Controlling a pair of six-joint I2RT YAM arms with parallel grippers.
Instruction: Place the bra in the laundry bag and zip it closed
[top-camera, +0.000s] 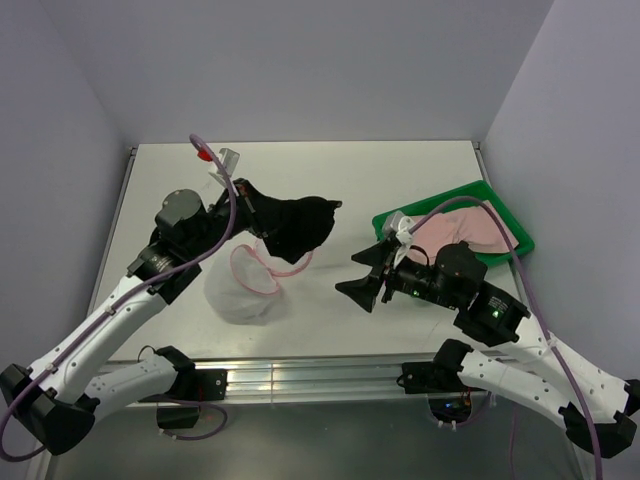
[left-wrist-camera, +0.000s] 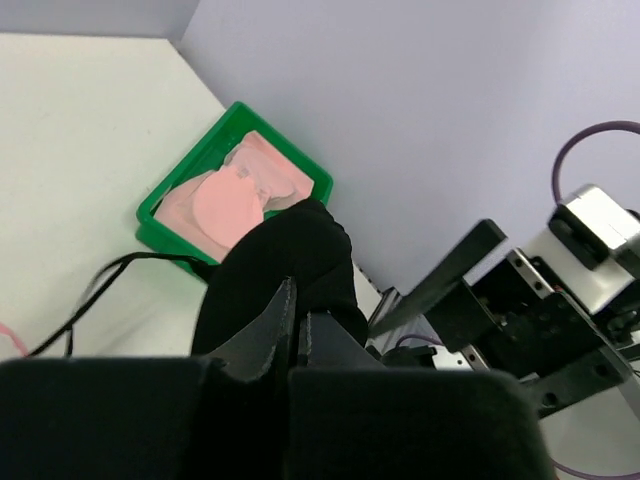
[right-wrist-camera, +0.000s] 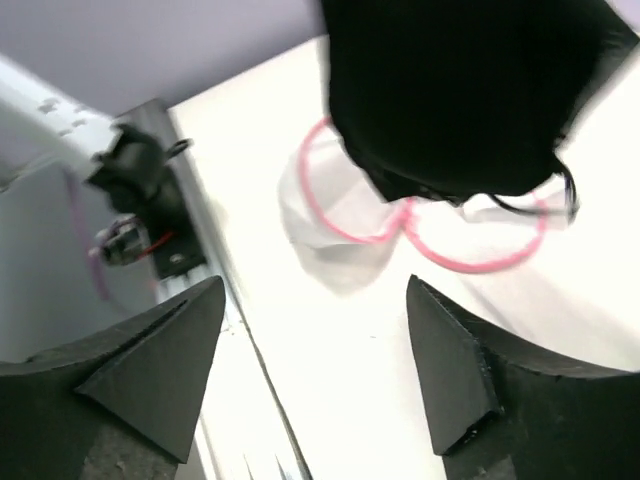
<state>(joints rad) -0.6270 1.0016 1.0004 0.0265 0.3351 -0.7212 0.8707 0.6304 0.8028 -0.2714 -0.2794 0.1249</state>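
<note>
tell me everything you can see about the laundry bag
The laundry bag is a small white see-through mesh pouch with a pink zipper rim. It lies unzipped and slumped on the table, left of centre, its rim showing as two pink loops side by side. The left gripper, shut, hangs over its far side; contact cannot be told. It looks empty.

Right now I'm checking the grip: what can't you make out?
Top view: the black bra in the left gripper covers part of the white mesh laundry bag's pink-zippered rim; any pinch is hidden.
Right wrist view: same spot blocked, blurred.
Top view: the right arm overlaps the pale pink fabric bra in the green plastic tray.
</note>
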